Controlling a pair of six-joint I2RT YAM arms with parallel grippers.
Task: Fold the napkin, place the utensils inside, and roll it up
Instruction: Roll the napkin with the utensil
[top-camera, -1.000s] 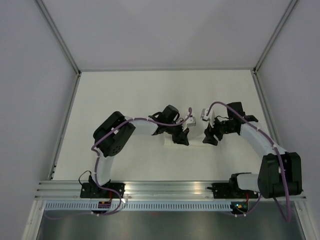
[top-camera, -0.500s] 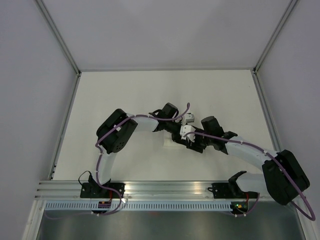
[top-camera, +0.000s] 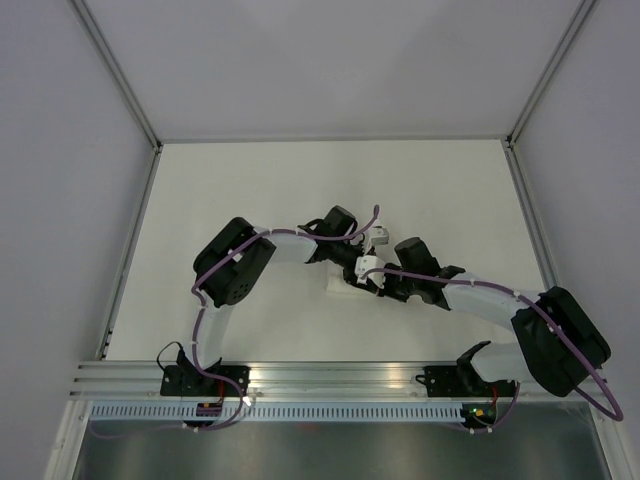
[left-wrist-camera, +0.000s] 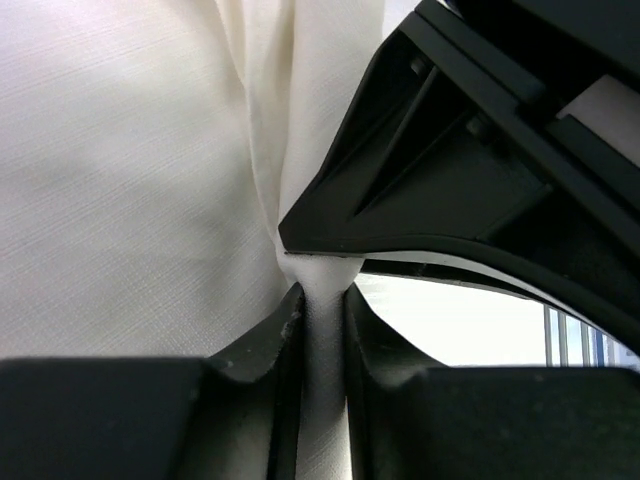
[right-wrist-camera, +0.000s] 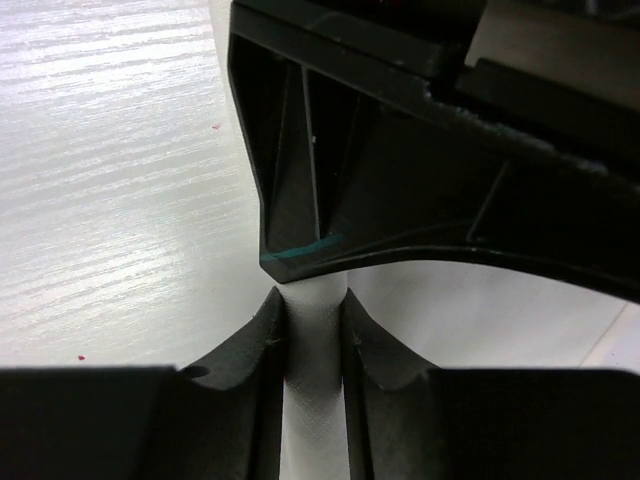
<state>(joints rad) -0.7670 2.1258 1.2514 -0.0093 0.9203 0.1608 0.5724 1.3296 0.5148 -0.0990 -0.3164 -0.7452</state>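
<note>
Napkin (left-wrist-camera: 130, 150) looks still spread wide, knife unseen, prob. inside; still folding. L fingers (left-wrist-camera: 262, 345) and R fingers (right-wrist-camera: 250, 345) both pinch it.

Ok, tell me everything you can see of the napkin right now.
The napkin is white woven cloth, soft-looking, mostly lying flat, bunched only where the fingers pinch it. From above, only a slim pale strip shows near the middle of the table, mostly hidden under both arms. The left hand pinches a raised ridge of it between its fingers. The right hand grips a narrow band close by.
</note>
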